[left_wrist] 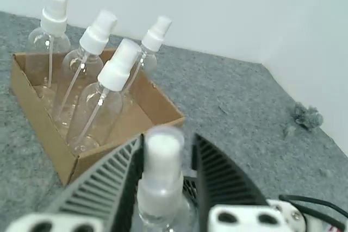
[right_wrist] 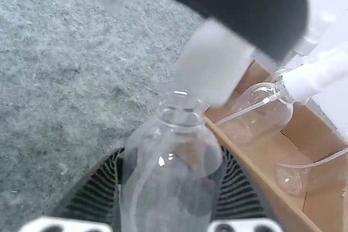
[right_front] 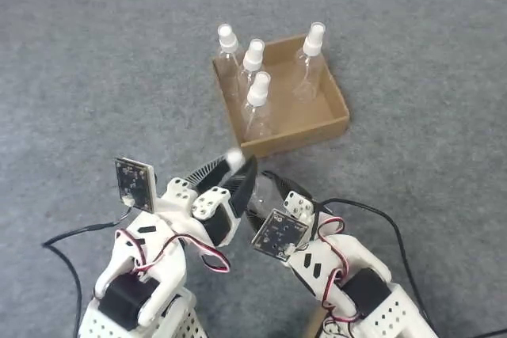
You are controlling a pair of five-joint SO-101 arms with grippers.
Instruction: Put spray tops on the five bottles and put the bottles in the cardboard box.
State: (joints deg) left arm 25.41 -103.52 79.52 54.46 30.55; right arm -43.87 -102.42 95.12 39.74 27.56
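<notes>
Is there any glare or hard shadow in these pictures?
High view: even light, no hard shadow beside the cardboard box. Right wrist view: small white glints on the held clear bottle. Left wrist view: glints on the boxed bottles.

The high camera is looking steeply down on the counter (right_front: pixel 71 77) from behind the left arm (right_front: pixel 146 263) and right arm (right_front: pixel 341 271), facing the cardboard box (right_front: pixel 333 120) beyond them. The left wrist camera is peering from close over its jaws and a spray top (left_wrist: pixel 162 158) toward that box. The right wrist camera is hugging a clear bottle (right_wrist: pixel 171 172) between its jaws, with the box behind. All three are sharing the box and capped bottles (right_front: pixel 250 77) in it.
</notes>
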